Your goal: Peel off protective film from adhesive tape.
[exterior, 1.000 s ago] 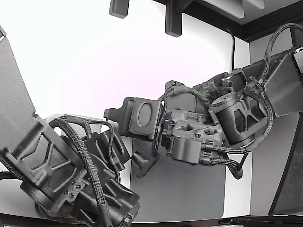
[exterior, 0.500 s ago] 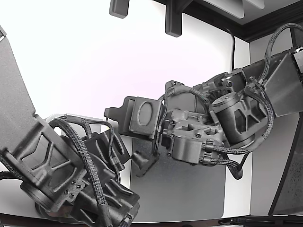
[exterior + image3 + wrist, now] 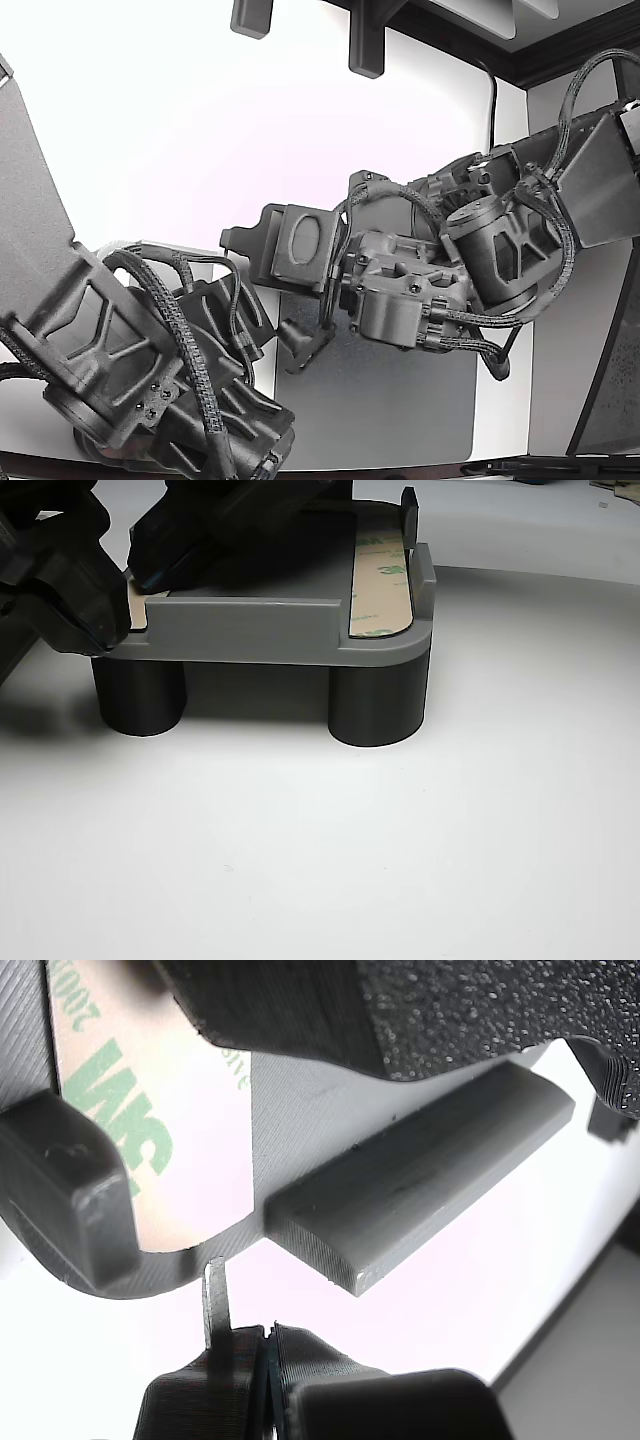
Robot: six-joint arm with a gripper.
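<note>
In the wrist view my gripper sits just off the rounded corner of the grey part, jaws pressed together. A thin metal sliver rises from one fingertip toward the part's edge. I see nothing between the jaws. The adhesive tape with its pale film and green 3M print lies on the part beside a black clip. In the other view the grey part stands on dark round legs, with one tape strip exposed and a second strip partly under black fingers.
A black foam-faced pad presses on the part from above. A raised grey rib runs along the part's edge. In the exterior view two dark arms crowd over a grey mat on a white table.
In the exterior view the arm on the right has crept slightly to the left and down. The other arm holds still.
</note>
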